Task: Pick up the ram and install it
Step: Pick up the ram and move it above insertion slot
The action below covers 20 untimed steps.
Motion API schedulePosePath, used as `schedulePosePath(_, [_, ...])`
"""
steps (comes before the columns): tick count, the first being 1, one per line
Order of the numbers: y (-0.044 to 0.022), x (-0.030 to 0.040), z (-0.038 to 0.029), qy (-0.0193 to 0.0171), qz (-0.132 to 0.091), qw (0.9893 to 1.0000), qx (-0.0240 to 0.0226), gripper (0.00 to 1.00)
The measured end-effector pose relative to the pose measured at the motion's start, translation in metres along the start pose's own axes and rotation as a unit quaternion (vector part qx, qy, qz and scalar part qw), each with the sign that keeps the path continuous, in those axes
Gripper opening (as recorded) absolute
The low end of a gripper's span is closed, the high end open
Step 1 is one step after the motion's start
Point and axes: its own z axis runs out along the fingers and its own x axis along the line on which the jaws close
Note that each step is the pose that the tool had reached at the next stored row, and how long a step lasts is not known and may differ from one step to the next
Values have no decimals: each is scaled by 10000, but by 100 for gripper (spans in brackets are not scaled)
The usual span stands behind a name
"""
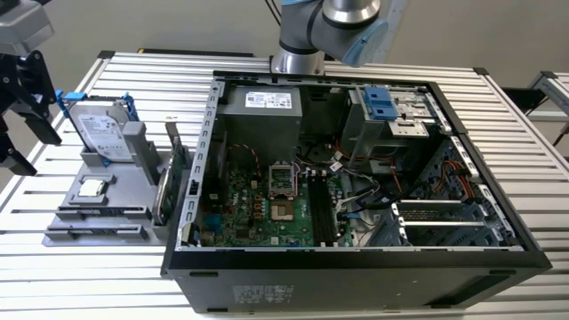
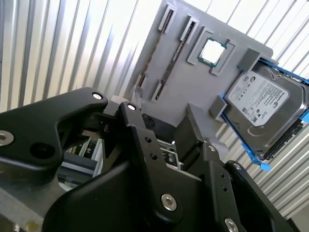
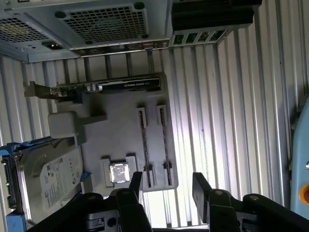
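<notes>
The ram (image 3: 144, 145), a long thin dark stick, stands in a grey plastic tray (image 3: 111, 135) in the first wrist view, beyond the spread, empty fingers of the black metal gripper (image 3: 167, 186). Second wrist view: ram (image 2: 171, 65) untouched. Exterior view: gripper (image 1: 37, 155) hangs at the tray's (image 1: 124, 198) eleven o'clock; closing off-centre might bend the thin stick.

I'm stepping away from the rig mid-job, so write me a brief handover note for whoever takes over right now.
End effector: open, empty, hovering by the grey holder, touching nothing.
Ram: seated on edge in the grey holder, which sits on the exterior view's left of the computer case.
Done: nothing yet; the ram is not grasped.
Left: both the pick and the install. The motherboard's long black slots look unoccupied.
</notes>
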Motion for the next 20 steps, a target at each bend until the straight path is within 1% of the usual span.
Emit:
schedulePosePath(6, [0,0,42,1,-163,9999,0,100])
schedulePosePath(11, [-3,-1,78,2,-198,9998,0,100])
schedulePosePath(20, [-27,-3,136,1,-243,9997,10,100])
